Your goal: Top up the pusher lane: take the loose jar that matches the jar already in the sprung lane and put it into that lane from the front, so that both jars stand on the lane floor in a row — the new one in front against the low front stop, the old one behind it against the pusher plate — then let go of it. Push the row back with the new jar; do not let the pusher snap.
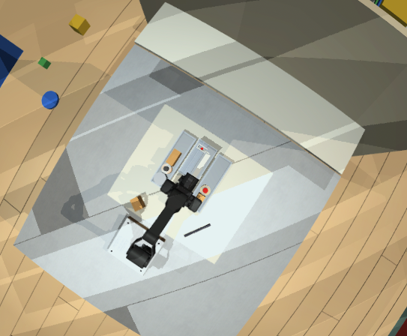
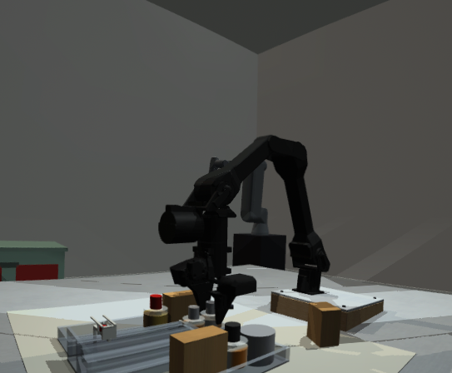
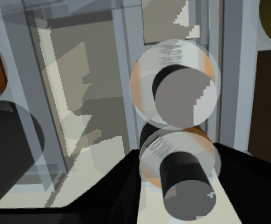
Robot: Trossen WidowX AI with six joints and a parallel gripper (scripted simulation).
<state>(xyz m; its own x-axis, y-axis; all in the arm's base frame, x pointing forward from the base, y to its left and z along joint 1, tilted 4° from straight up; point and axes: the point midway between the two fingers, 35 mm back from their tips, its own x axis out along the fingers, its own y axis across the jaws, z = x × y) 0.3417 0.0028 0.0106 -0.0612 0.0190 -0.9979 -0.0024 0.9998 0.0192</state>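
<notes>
My gripper [image 2: 213,307] [image 3: 174,153] [image 1: 187,181] is shut on a clear jar with a grey cap [image 2: 210,308] [image 3: 186,187] and holds it upright at the front end of the middle lane [image 1: 196,159] [image 2: 144,338]. A matching grey-capped jar [image 2: 193,312] [image 3: 185,95] stands in the lane just behind it; the two touch or nearly touch. The pusher plate [image 2: 107,330] [image 1: 202,148] sits right behind the old jar, up against it. The arm hides both jars in the overhead view. I cannot tell whether the held jar rests on the lane floor.
A red-capped jar [image 2: 156,309] [image 1: 205,190] stands in one side lane. A black-capped jar [image 2: 232,336], a grey cylinder [image 2: 259,338] and a wooden block [image 2: 198,349] stand in the other. A loose wooden block [image 2: 324,324] [image 1: 138,203] and a black bar [image 1: 197,229] lie near the arm's base.
</notes>
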